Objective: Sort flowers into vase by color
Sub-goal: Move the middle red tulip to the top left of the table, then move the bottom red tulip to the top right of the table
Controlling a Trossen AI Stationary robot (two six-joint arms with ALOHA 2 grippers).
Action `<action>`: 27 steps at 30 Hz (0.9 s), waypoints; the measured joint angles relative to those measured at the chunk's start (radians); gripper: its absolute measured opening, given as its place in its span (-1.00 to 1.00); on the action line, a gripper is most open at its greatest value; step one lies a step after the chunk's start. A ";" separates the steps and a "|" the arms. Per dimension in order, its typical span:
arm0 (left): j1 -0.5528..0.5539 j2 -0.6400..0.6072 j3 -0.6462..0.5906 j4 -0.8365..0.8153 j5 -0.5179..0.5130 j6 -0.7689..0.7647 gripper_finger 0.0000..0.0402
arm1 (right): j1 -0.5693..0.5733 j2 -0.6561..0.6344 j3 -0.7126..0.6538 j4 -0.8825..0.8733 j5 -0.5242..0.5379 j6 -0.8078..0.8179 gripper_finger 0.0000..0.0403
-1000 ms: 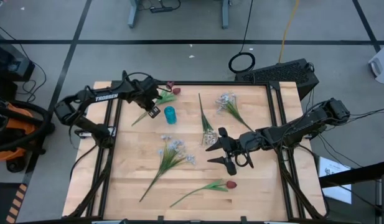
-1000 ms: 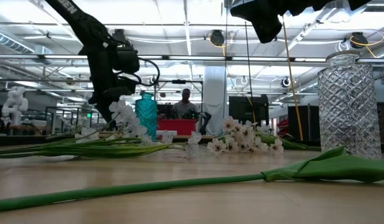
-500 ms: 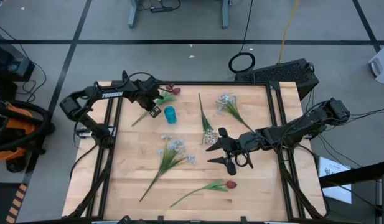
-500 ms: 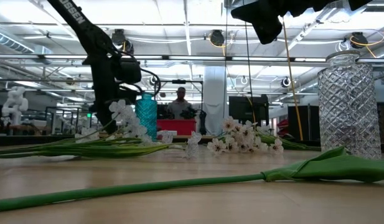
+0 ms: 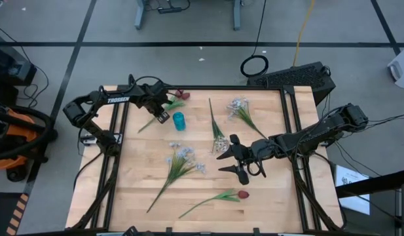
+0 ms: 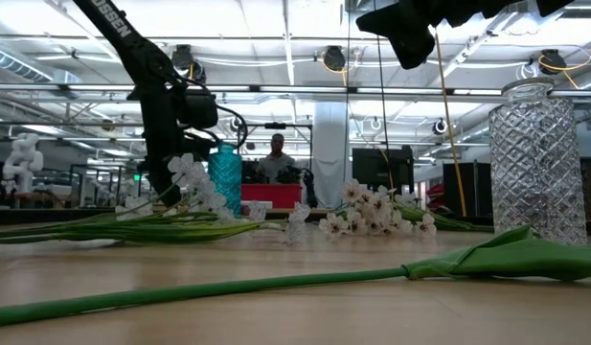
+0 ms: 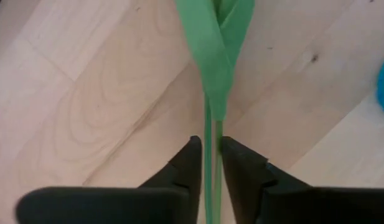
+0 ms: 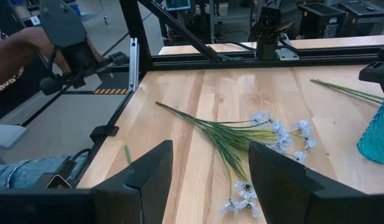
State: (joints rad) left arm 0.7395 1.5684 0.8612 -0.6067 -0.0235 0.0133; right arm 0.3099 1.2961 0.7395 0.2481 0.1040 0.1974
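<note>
Left gripper [image 5: 160, 111] at far left corner of worktop [image 5: 267, 190], fingers [image 7: 185, 165] standing just either side of red tulip stem [image 7: 210, 155], narrow gap, grip not clear. Blue vase [image 5: 179, 120] just beside. Right gripper [image 5: 229, 159] hovering mid-worktop, fingers [image 8: 148, 168] apart, empty. White sprays [image 5: 179, 160] and second red tulip [image 5: 221, 196] lying on worktop.

Our left gripper [image 7: 208, 163] is low at the far left of the counter, fingers a narrow gap apart. Our right gripper [image 5: 229, 159] hovers mid-counter, arm outstretched, fingers spread.
</note>
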 joint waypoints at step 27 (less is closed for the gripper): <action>-0.223 -0.404 0.196 -0.268 -0.086 -0.203 -0.30 | 0.000 0.000 0.000 -0.054 0.003 0.056 -0.01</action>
State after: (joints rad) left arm 0.5163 1.1644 1.0573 -0.8746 -0.1093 -0.1898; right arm 0.3096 1.2964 0.7395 0.1940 0.1066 0.2531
